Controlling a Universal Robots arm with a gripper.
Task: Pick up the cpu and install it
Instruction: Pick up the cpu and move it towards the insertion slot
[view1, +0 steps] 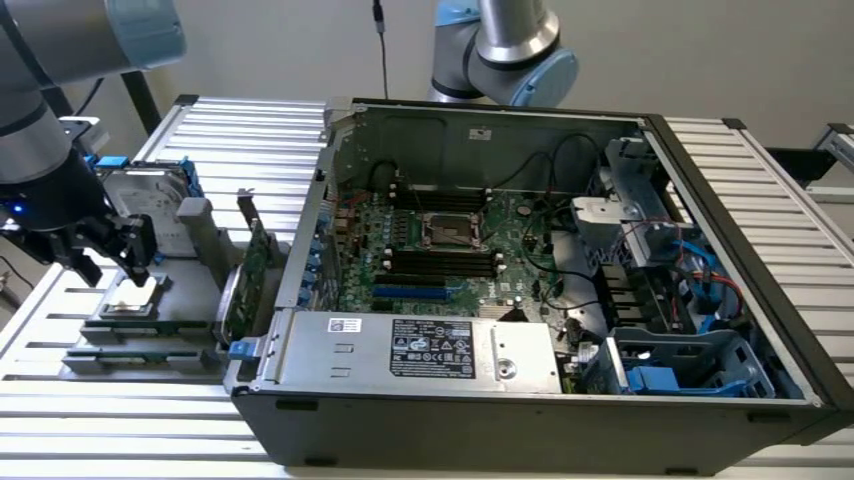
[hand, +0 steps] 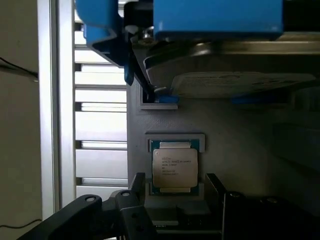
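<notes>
One arm (view1: 40, 150) is at work on the exterior view's left. It comes in from the upper corner there and bends down over a grey tray (view1: 187, 262). Its wrist points almost straight down. The black gripper (view1: 114, 265) hangs low over the tray, just above the cpu (hand: 174, 168).

I see the pincer is released. In the wrist view its two dark fingers (hand: 137, 189) stand apart, one on each side of the cpu, with a bare gap on both sides. They are not squeezing it.

The cpu lies flat in a small square pocket of the tray. Its silver top faces up, and I can see tiny print on it that I cannot read. A thin blue-green rim shows around it.

The tray holds other parts too. A hard drive (view1: 140, 195) with blue brackets sits behind the cpu, toward the far end of the tray. A long green card (view1: 250, 265) stands on its edge at the side of the tray near the case.

Next to the tray, the big computer case (view1: 694, 190) lies open on the metal table (view1: 134, 420). Inside it I see the green board (view1: 521, 260) with a square socket (view1: 454, 230) near its middle. A silver power box (view1: 414, 350) fills the near side of the case.

A second arm (view1: 501, 45) stands behind the case.
</notes>
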